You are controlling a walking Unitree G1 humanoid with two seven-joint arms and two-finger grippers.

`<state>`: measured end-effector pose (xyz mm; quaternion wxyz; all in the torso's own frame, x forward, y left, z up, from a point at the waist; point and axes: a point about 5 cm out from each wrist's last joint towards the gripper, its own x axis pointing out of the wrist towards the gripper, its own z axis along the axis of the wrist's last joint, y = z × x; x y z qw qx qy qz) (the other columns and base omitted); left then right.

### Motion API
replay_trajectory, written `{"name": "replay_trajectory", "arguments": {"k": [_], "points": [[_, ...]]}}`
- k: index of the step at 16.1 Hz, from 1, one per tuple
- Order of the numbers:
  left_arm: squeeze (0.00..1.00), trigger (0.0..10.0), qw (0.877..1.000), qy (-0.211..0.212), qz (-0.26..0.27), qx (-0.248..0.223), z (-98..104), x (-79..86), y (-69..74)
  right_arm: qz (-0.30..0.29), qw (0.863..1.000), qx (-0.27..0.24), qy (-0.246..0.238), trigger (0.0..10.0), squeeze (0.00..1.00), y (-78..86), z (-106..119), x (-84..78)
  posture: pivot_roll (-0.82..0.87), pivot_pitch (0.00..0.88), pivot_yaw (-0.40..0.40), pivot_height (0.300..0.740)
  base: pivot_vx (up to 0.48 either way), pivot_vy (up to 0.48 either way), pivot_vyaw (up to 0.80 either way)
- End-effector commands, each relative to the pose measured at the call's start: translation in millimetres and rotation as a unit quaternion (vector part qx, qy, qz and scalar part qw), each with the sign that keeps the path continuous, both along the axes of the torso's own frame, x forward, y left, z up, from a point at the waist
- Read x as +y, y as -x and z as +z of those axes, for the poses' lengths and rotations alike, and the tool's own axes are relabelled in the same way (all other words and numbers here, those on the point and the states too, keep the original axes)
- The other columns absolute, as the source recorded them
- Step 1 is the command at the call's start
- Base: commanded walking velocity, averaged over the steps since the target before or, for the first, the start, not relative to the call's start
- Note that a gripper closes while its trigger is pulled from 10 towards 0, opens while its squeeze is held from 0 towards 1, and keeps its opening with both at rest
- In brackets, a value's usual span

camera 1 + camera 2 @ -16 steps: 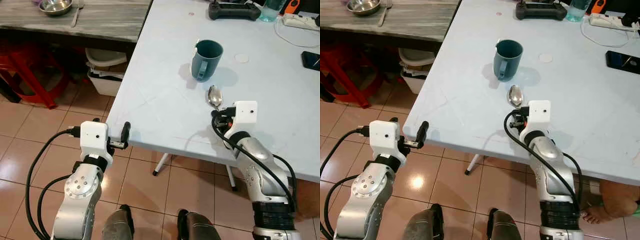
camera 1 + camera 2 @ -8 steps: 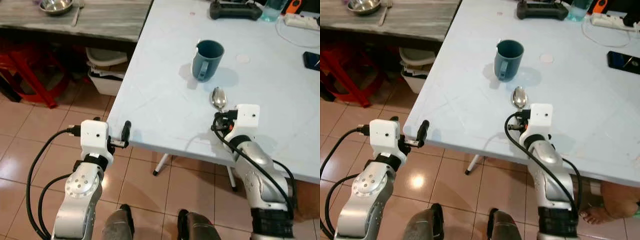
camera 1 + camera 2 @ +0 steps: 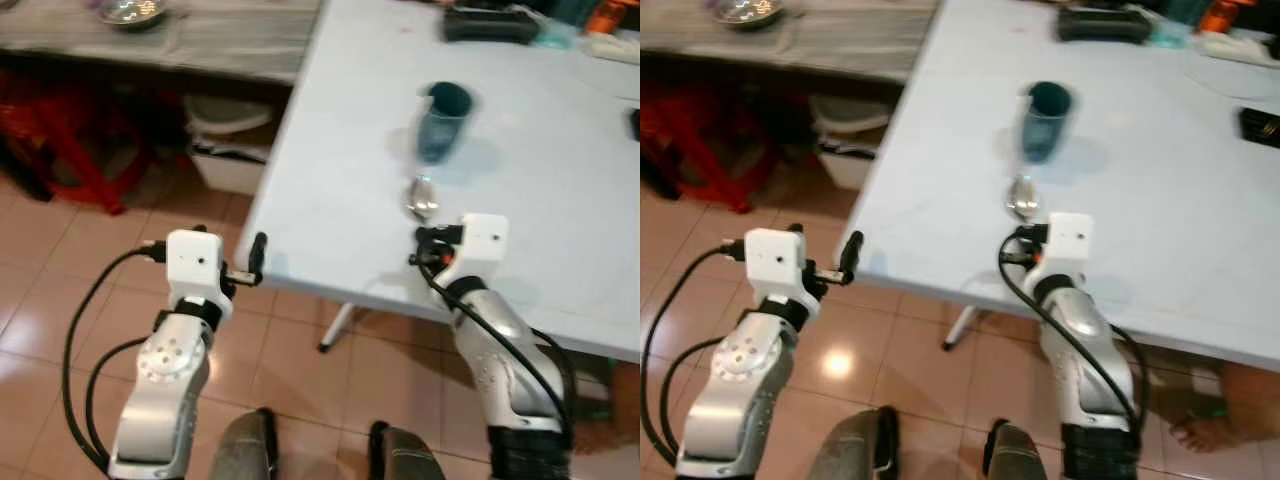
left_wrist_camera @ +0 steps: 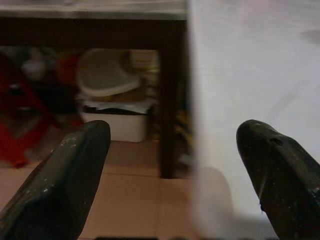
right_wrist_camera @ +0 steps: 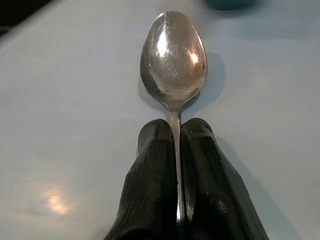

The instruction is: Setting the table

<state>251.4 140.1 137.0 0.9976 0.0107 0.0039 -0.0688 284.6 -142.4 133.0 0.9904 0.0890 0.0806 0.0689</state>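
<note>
- Right gripper: fingers pinched tight on the spoon handle, bowl sticking out past the tips over the desk.
- Head views add the blue mug just beyond.
- Left gripper: fingers spread wide, holding nothing, at the desk's corner.

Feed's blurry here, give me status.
Right gripper shut on spoon, over table. Left gripper open, at table corner. Mug just beyond spoon.

We see a pale blue table. Just ahead of our right gripper, a spoon is low over it. Beyond the spoon stands a teal mug. At the far edge, well apart, lies a black controller.
</note>
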Motion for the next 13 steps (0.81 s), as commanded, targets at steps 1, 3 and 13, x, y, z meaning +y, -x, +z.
{"name": "replay_trajectory", "arguments": {"k": [1,3,13], "points": [[0.0,10.0,1.0,0.002,0.002,0.003,-2,1.2,0.5,0.008,1.0,0.003,-0.004,0.0,0.0,2.0,-2,1.7,0.01,0.185,0.008,0.74,0.0,0.48,0.0],[0.0,10.0,1.0,0.001,0.005,-0.004,-1,2.1,-0.2,0.004,1.0,-0.019,0.003,0.0,0.0,0.9,2,2.1,0.01,0.179,0.007,0.74,0.0,0.48,0.0],[0.0,10.0,0.999,0.002,-0.014,-0.03,6,-2.2,-7.3,-0.029,0.997,-0.063,0.028,0.0,0.0,-1.5,9,-13.5,0.0,0.158,0.008,0.74,0.186,0.399,0.0]]}}
